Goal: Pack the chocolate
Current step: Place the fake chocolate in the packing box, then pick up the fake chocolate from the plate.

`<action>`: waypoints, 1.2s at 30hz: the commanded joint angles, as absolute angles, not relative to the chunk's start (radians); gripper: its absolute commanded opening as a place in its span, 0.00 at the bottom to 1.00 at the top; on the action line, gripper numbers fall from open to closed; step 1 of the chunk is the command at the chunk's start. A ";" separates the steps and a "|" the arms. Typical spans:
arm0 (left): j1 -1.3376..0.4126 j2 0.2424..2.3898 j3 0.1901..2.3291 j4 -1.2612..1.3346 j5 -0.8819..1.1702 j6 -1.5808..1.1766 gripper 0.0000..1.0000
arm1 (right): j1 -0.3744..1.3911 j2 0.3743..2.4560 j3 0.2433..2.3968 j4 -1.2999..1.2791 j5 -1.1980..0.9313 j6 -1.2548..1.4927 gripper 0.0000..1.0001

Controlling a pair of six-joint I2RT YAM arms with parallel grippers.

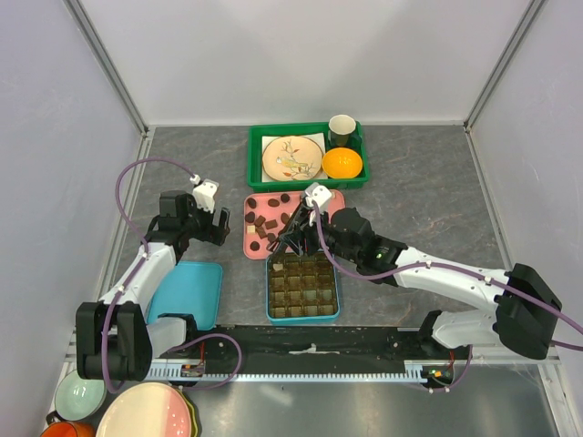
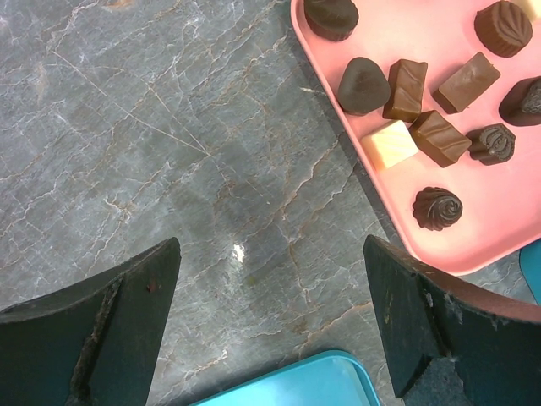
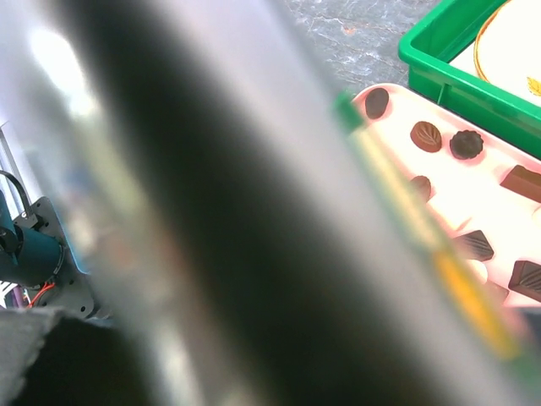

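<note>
Chocolate (image 2: pixel 440 138) sits loose on the pink tray (image 2: pixel 406 34): dark, lighter brown and several cream-white pieces, none touching the grippers as far as I can see. The tray's far edge is just beside the green basket (image 1: pixel 258 155), which holds a plate (image 1: pixel 291 157), a cup (image 1: pixel 342 130) and an orange (image 1: pixel 342 164) bowl. Touching the tray's near edge is the teal box (image 1: pixel 303 318) with its grid of compartments; they look dark from above, and I can't tell if any hold a piece.

The right gripper (image 1: pixel 293 238) hangs over the tray's near edge by the box. Its fingers are a dark clump in the top view, and the right wrist view is mostly a blurred dark band, so I can't tell how the jaws stand or whether they hold anything.

The left gripper (image 2: pixel 269 254) is over bare table (image 2: pixel 152 127) left of the tray, jaws wide apart with nothing between. A teal lid (image 1: pixel 187 291) lies near it, with only a corner showing in the left wrist view. Stacked dishes (image 1: pixel 146 411) are cut off at the bottom left.
</note>
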State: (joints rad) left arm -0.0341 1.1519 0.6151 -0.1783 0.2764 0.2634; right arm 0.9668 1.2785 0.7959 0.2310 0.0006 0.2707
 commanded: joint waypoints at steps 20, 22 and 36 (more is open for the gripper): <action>-0.031 1.127 0.623 -0.179 0.311 0.291 0.97 | 0.859 1.546 1.071 0.408 0.209 0.160 0.50; -0.031 1.127 0.624 -0.181 0.308 0.296 0.97 | 0.838 1.581 1.077 0.420 0.199 0.166 0.50; -0.031 1.140 0.632 -0.179 0.310 0.299 0.97 | 0.785 1.684 1.095 0.431 0.180 0.169 0.53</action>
State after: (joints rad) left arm -0.0341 1.1507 0.6151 -0.1860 0.2916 0.2707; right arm 0.7914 1.6772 1.0576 0.3668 0.1898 0.1638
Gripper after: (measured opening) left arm 0.965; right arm 0.529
